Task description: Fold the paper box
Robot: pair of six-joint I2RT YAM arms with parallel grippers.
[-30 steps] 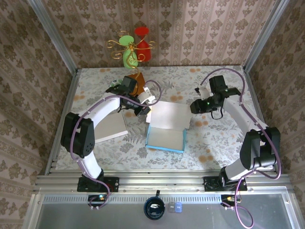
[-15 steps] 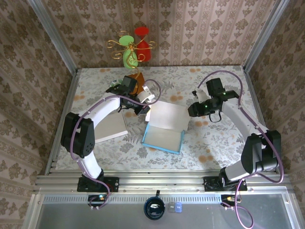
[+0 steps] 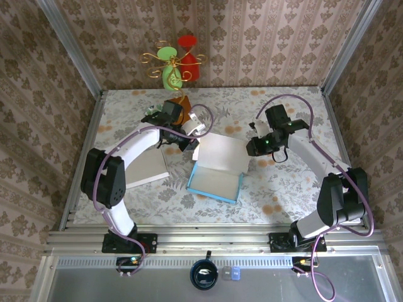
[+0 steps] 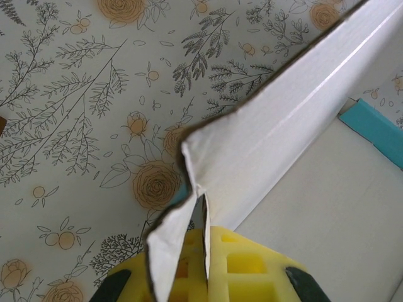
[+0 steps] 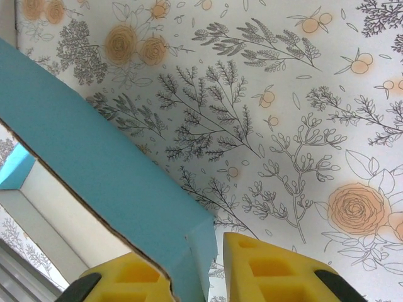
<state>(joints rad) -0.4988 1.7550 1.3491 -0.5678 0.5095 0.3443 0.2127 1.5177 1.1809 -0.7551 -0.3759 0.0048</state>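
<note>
Top external: paper box at centre, long axis left-right; left gripper at its far-left corner, right gripper at its far-right corner.
Left wrist: jaws clamped on white flap.
Right wrist: jaws apart, straddling teal wall corner, not yet pinching.

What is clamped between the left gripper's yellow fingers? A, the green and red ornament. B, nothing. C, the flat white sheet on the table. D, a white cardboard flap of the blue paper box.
D: the left wrist view shows the left gripper shut on the white cardboard flap of the blue paper box.
</note>
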